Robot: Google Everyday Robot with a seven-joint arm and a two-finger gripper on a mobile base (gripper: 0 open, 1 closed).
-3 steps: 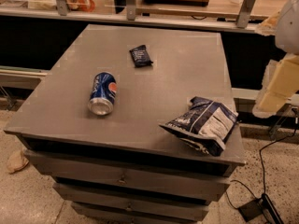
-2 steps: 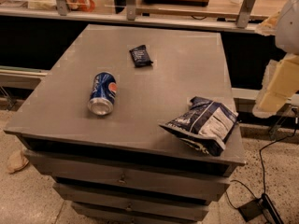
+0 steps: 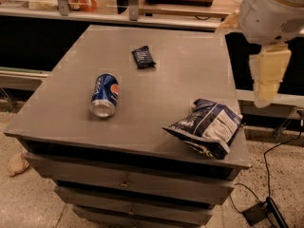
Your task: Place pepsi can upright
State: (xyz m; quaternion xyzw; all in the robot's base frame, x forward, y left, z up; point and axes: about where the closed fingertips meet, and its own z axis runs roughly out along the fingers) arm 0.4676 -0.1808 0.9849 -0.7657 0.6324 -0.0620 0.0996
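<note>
The pepsi can [image 3: 104, 95] lies on its side on the grey cabinet top [image 3: 180, 80], left of the middle. It is blue with a red-white-blue logo, and its silver end faces the front edge. My gripper [image 3: 267, 77] shows as a cream part hanging below the white arm [image 3: 270, 8] at the upper right. It is off the cabinet's right edge, well above the top and far from the can. It holds nothing that I can see.
A small dark snack packet [image 3: 143, 57] lies behind the can toward the back. A crinkled blue-and-white chip bag [image 3: 206, 126] lies at the front right corner. Drawers sit below the top. A cable and a pedal [image 3: 263, 213] lie on the floor at right.
The arm and gripper have moved left, further into view at the upper right. The can, packet and bag have not moved.
</note>
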